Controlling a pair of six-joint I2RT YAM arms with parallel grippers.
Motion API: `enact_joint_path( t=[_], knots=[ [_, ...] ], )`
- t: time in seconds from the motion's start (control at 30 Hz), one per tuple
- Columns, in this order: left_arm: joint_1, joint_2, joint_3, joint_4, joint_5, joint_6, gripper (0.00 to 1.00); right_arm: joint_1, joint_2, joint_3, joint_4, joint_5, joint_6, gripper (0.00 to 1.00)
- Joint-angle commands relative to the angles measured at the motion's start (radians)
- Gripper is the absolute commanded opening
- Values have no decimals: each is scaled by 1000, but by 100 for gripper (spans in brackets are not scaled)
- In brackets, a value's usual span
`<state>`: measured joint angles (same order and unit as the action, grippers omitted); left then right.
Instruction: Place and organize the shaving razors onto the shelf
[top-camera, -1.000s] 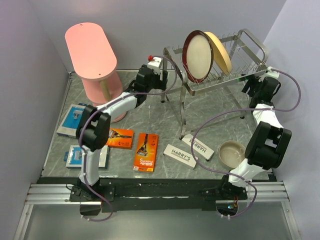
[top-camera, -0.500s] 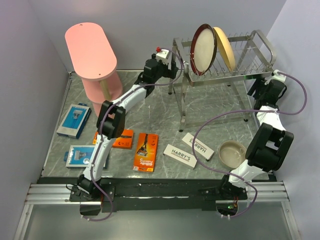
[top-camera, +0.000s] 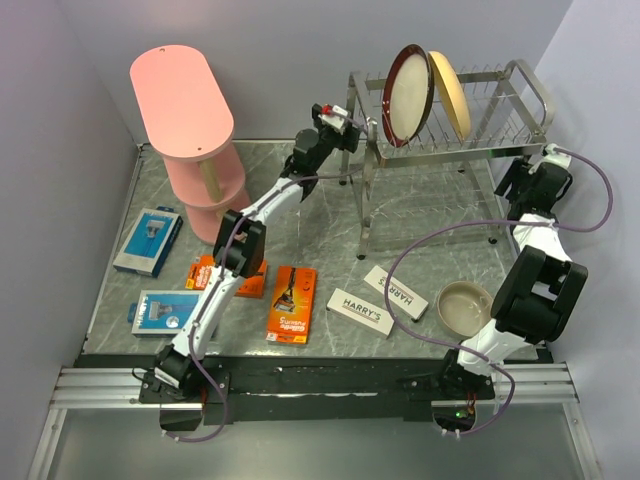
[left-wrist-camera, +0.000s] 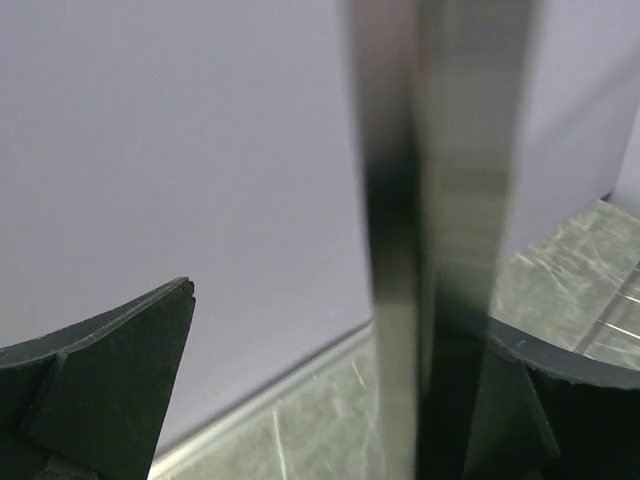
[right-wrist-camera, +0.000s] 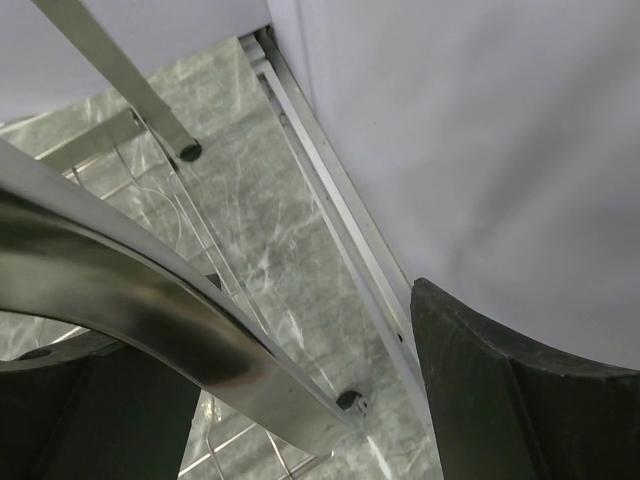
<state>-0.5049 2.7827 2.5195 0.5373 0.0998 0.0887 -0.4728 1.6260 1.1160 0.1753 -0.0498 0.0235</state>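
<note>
The dish rack has slid back. The left fingers and right fingers are wide around its bars. No razor packs are on the shelf yet.

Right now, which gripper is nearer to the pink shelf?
Left. The left gripper is at the wire rack's left end, to the right of the pink shelf, not touching it. The right gripper is at the rack's right end, farther away.

Even soft light, faint shadows, top view sharp, steel post close to left wrist camera blurred
</note>
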Motion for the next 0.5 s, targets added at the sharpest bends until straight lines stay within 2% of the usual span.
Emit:
enact_joint_path(
  t=[0.0,0.03,0.1,0.13,0.17,0.23,0.27,0.4,0.47],
  knots=[
    [58,81,61,211,-28,129,97,-46,-26,-4,-10,56,-16,82],
    [62,90,70,217,-29,134,97,-43,-26,4,-13,53,-17,83],
    [65,45,-34,265,-20,155,97,-43,-29,10,-23,15,-16,84],
    [65,-54,-118,289,-15,167,97,-43,-34,18,-29,-4,-17,85],
    [65,-111,-316,361,10,183,96,-43,-43,18,-37,-53,-16,86],
    [63,-272,-514,435,61,224,96,-43,-58,8,-42,-90,-16,90],
    [63,-319,-674,473,64,232,97,-43,-73,4,-40,-105,-16,91],
    [65,-518,-962,597,38,238,97,-40,-129,-42,-10,-174,27,100],
    [65,-606,-1072,615,31,230,96,-41,-149,-61,-8,-199,47,100]
  ],
)
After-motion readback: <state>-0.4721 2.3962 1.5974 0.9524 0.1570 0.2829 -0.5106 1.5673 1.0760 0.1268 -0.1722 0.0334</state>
